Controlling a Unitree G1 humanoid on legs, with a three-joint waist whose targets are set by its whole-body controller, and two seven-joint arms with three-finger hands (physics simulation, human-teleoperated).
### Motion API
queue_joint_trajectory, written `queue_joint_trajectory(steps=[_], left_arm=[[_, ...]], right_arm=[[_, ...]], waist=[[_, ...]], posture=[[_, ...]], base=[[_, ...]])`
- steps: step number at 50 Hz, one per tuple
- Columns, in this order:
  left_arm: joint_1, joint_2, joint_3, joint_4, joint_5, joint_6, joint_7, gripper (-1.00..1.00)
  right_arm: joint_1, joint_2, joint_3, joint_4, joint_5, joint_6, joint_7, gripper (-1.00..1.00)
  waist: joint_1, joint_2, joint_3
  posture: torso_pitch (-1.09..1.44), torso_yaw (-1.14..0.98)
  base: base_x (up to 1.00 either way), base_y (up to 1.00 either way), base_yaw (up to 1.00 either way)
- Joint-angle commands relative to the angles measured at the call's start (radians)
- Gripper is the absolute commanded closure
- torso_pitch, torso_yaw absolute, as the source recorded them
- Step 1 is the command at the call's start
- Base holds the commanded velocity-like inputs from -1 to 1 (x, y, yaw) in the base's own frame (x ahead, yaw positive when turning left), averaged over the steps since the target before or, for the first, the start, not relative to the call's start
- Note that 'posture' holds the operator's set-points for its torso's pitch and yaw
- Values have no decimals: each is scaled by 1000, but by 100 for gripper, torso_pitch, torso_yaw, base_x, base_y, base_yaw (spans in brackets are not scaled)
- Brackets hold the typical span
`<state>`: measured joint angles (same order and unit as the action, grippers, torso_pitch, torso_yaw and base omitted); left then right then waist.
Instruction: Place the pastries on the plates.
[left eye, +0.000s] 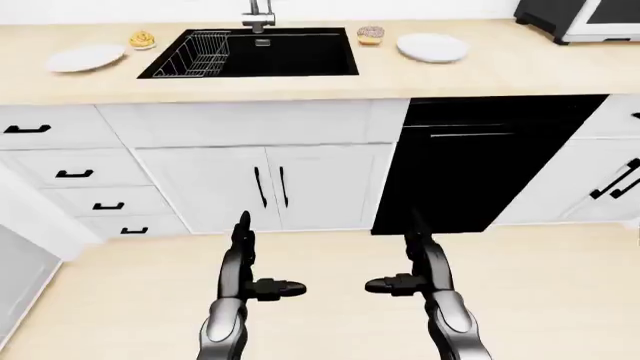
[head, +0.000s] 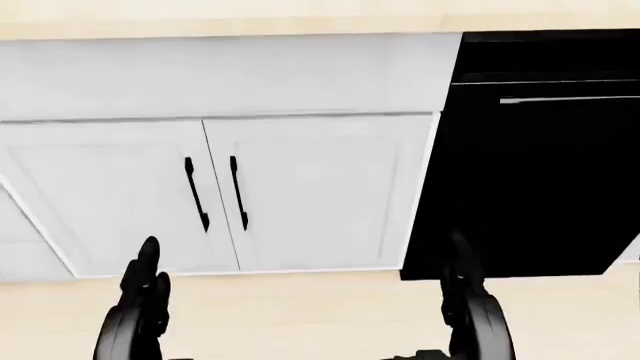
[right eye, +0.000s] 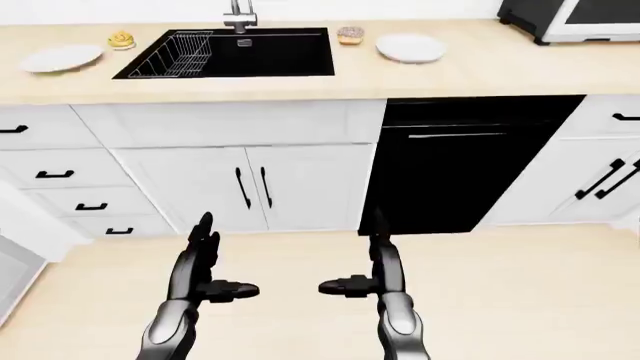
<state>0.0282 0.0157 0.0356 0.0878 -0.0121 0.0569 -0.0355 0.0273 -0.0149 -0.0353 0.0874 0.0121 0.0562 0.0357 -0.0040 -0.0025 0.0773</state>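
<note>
Left-eye and right-eye views: high, well back from the counter, angled down across floor, cabinets and countertop to the far wall. Nearly identical framing; both take in sink, dishwasher and double cabinet doors, the right-eye scene shifted slightly left. Head view: pitched lower and much nearer, filled by the same doors and dishwasher front; countertop only a strip at top.

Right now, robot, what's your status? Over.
Both hands open, empty. Pastries beside plates, none plated. Sink between.
</note>
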Motion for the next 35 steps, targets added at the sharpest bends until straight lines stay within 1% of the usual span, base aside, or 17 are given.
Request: queue_joint_trajectory(steps=[1, 2, 3, 4, 5, 7, 8, 13, 19, 24, 26, 27, 28, 29, 30, 32, 35], left_arm=[[-28, 11, 10, -102, -19, -47, -15, -100], [-26, 10, 10, -117, -18, -35, -17, -100], [-28, 10, 10, -114, -17, -36, -18, -100], [-29, 10, 11, -118, -18, -32, -19, -100], [-26, 9, 10, -125, -17, -28, -18, -100], [-15, 6, 3, -141, -11, -23, -20, -100], [-14, 5, 1, -152, -10, -15, -21, -100], [-11, 2, -8, -234, -3, 54, -22, -100], [-57, 14, 5, -486, -19, 315, -25, -100], [-150, 36, 44, -591, -49, 501, -22, -100], [-184, 45, 55, -631, -58, 569, -17, -100], [-200, 50, 61, -650, -60, 597, -11, -100], [-224, 57, 66, -676, -63, 641, -6, -100], [-232, 59, 68, -682, -64, 652, -3, -100], [-249, 63, 73, -693, -67, 672, 1, -100], [-288, 73, 78, -712, -72, 718, 11, -100], [-353, 85, 88, -769, -87, 816, 30, -100]], right_arm=[[-40, -5, -9, -63, 23, -65, 13, -100], [-44, -5, -12, -59, 28, -62, 10, -100], [-46, -5, -13, -54, 30, -65, 10, -100], [-48, -6, -12, -53, 27, -64, 8, -100], [-49, -7, -11, -52, 26, -64, 8, -100], [-56, -8, -12, -41, 24, -69, 6, -100], [-54, -7, -9, -51, 22, -62, 3, -100], [-66, -13, -14, -73, 18, -36, 0, -100], [-87, -29, -29, -237, 11, 132, -3, -100], [-106, -35, -44, -368, 19, 231, 16, -100], [-133, -44, -57, -398, 27, 305, 17, -100], [-145, -50, -59, -425, 27, 337, 19, -100], [-164, -56, -70, -470, 35, 390, 19, -100], [-169, -58, -72, -478, 36, 400, 20, -100], [-174, -61, -71, -492, 36, 414, 22, -100], [-185, -65, -72, -505, 37, 433, 29, -100], [-210, -75, -83, -562, 46, 494, 36, -100]], waist=[[-2, -8, -1], [3, -7, -35], [8, 0, -62], [8, 0, -52], [6, -6, -17], [8, -7, -69], [8, -7, -75], [8, -4, -79], [8, -4, -87], [10, -3, -92], [10, -3, -94], [10, 2, -120], [10, 1, -63], [13, 14, -14], [13, 24, -9], [26, 34, -32], [46, 18, -43]], posture=[[0, 0], [0, 0], [0, 0], [0, 0], [0, 0], [0, 0], [0, 0], [0, 0], [0, 0], [0, 0], [0, 0], [0, 0], [0, 0], [0, 0], [0, 0], [0, 0], [0, 0]], base=[[0, 0, 0], [0, 0, 0], [0, 0, 0], [0, 0, 0], [0, 0, 0], [0, 0, 0], [0, 0, 0], [0, 0, 0], [0, 0, 0], [0, 0, 0], [0, 0, 0], [32, -2, 0], [76, -30, 0], [80, -33, 0], [81, -33, 0], [81, -33, 0], [81, -34, 0]])
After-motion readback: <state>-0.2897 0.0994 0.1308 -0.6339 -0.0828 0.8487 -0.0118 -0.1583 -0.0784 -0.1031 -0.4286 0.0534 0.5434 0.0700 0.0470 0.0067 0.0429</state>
